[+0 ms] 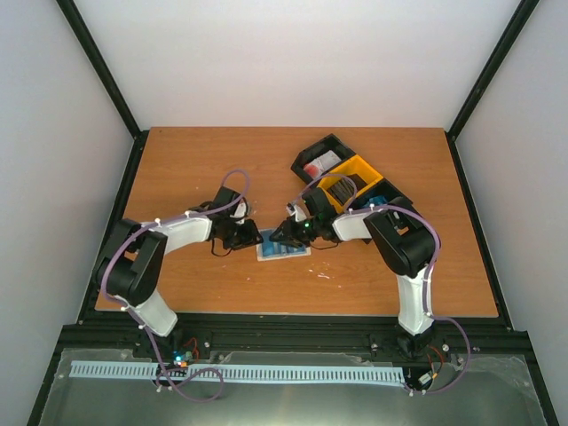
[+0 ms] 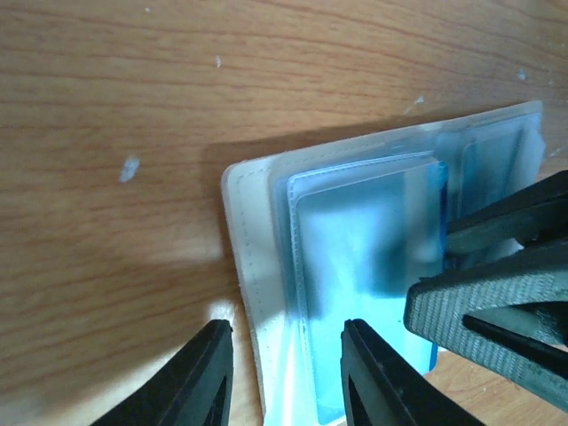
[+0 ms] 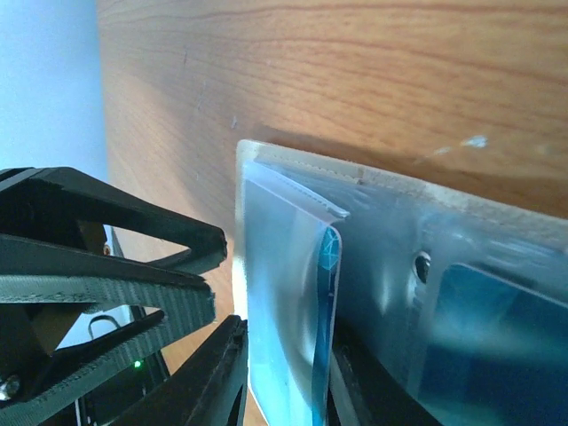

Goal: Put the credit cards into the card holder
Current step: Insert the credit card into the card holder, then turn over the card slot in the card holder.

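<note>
The card holder [image 1: 286,251] lies open on the table between both grippers, showing its pale edge [image 2: 253,257] and blue-grey lining. In the right wrist view a bright blue credit card [image 3: 325,293] stands bowed at the mouth of a clear pocket. My right gripper [image 3: 288,390] is part open, not gripping it. A second card [image 3: 497,328] sits in the neighbouring pocket. My left gripper [image 2: 286,377] is open and straddles the holder's left edge without touching it. The right gripper's fingers [image 2: 497,297] reach in over the pocket from the right.
Black and yellow bins [image 1: 346,173] stand at the back right, just behind the right arm. The left gripper's fingers [image 3: 106,293] are close beside the right gripper. Bare wooden table [image 1: 222,169] lies to the left and behind.
</note>
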Robot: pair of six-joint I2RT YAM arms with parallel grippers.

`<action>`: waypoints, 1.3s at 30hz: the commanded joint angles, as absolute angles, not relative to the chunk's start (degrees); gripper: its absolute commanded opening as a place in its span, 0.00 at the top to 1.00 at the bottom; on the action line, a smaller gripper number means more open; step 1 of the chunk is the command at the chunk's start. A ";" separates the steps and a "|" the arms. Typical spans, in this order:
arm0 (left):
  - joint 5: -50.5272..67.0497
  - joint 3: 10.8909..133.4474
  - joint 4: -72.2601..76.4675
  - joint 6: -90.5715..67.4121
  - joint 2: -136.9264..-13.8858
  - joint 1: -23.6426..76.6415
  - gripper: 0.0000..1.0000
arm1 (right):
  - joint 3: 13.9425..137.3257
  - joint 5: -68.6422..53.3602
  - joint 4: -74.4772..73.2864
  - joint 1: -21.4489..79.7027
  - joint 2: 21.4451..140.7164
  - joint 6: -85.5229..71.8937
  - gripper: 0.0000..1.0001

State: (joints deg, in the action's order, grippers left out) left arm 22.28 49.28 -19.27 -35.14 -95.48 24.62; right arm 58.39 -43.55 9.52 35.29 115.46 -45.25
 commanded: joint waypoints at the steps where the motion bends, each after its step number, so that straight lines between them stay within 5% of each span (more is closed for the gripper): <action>1: 19.81 47.74 -17.37 -36.01 -89.93 25.04 0.64 | 59.09 -48.16 12.62 34.91 116.49 -44.31 0.76; 16: 28.99 41.33 -6.80 -37.76 -81.86 24.05 0.44 | 56.02 -54.67 20.85 33.13 115.87 -47.15 0.77; 20: 33.08 39.32 -3.78 -37.73 -81.33 23.67 0.46 | 55.21 -55.07 21.51 32.81 115.51 -47.21 0.78; 25: 34.31 37.18 -1.56 -40.16 -81.40 22.69 0.61 | 53.69 -56.10 24.10 32.10 115.18 -48.52 0.82; 39: 40.17 34.58 6.77 -44.21 -85.03 19.86 0.61 | 53.28 -57.70 25.41 30.72 115.04 -50.54 0.94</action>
State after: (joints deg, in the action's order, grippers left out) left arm 37.65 34.44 1.87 -42.68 -84.31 20.97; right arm 53.82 -56.38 23.14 31.09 116.31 -49.63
